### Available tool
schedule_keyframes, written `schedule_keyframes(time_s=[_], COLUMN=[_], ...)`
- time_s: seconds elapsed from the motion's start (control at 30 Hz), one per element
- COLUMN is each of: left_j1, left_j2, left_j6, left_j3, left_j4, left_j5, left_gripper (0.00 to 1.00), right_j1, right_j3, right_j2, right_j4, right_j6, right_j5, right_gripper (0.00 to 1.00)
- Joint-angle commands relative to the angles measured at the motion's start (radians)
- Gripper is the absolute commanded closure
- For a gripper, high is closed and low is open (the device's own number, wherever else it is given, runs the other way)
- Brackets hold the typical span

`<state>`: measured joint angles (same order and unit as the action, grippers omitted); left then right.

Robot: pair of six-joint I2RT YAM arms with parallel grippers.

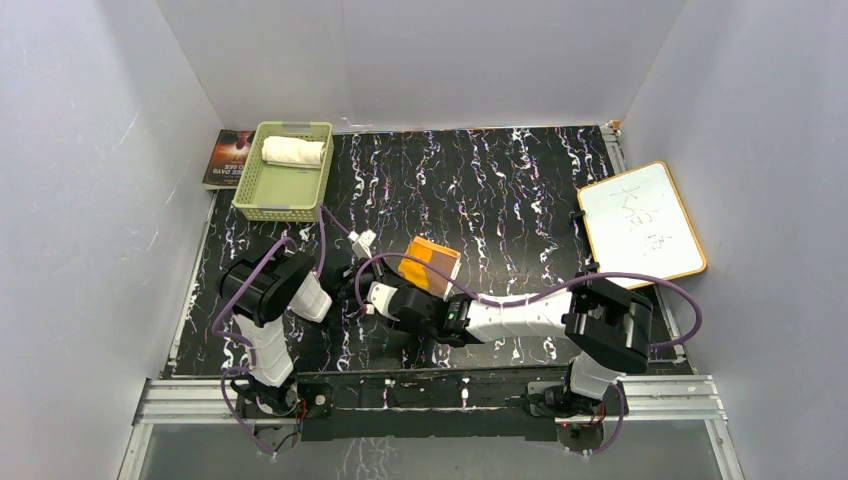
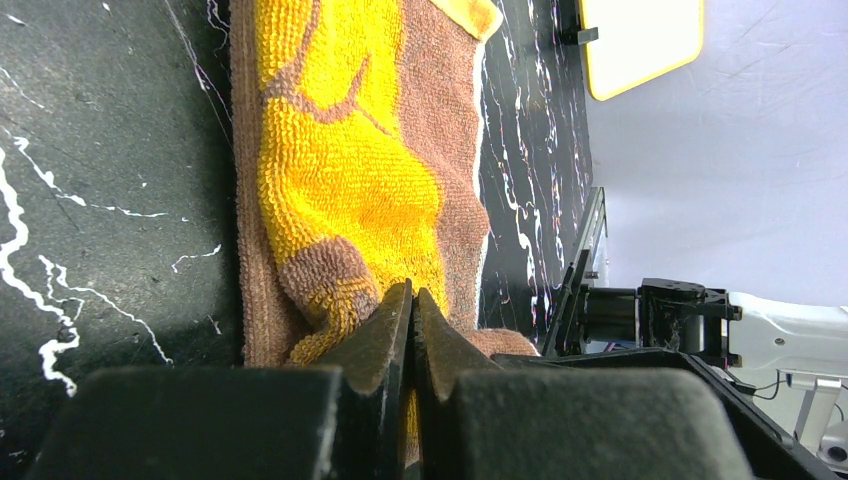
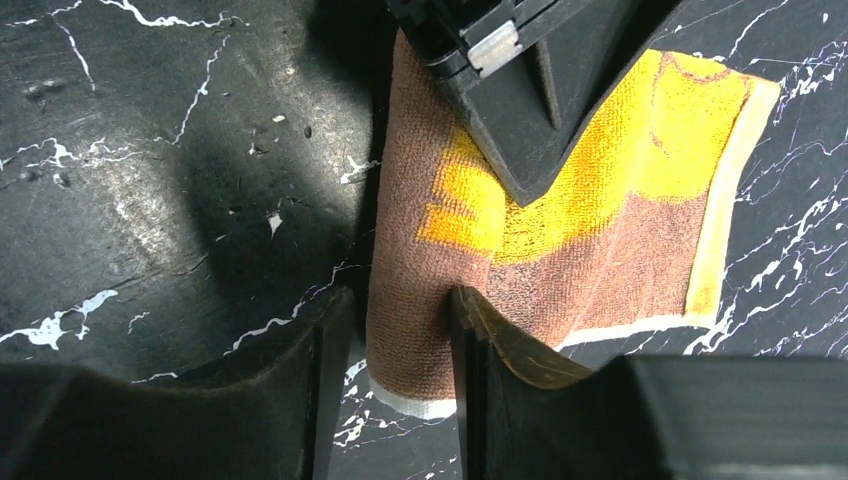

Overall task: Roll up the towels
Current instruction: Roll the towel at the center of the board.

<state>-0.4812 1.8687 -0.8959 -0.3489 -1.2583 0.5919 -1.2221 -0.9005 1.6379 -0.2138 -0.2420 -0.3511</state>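
Note:
The brown towel with a yellow-orange pattern (image 1: pixel 437 258) lies flat mid-table, with one edge curled up into a fold (image 3: pixel 420 300). My left gripper (image 2: pixel 413 292) is shut on that towel (image 2: pixel 350 170); yellow cloth shows between its jaws. In the right wrist view the same gripper (image 3: pixel 530 195) comes down onto the towel (image 3: pixel 600 250) from above. My right gripper (image 3: pixel 400 310) is open astride the curled edge, one finger against the cloth and the other a little apart. The cream-white towel (image 1: pixel 293 151) lies rolled in the basket.
A green basket (image 1: pixel 250 195) stands at the back left, with a dark book (image 1: pixel 227 157) beside it. The white board with a wooden frame (image 1: pixel 642 222) lies at the right edge of the black marbled mat. Grey walls close in three sides.

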Motion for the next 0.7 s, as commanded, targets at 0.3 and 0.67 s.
schedule_keyframes(time_s=[0.3, 0.67], left_j1=[-0.004, 0.052], left_j2=[-0.023, -0.749], left_j6=[0.051, 0.229], left_j3=[0.029, -0.044], left_j4=[0.127, 0.774], left_j5=[-0.043, -0.282], left_gripper=[1.0, 0.45], right_j1=[0.114, 0.285], right_j3=[-0.019, 0.013], right_j2=[0.037, -0.052], right_j4=[0.033, 0.099], right_j6=[0.119, 0.302], right_j5=[0.095, 0.679], right_gripper=[0.85, 0.88])
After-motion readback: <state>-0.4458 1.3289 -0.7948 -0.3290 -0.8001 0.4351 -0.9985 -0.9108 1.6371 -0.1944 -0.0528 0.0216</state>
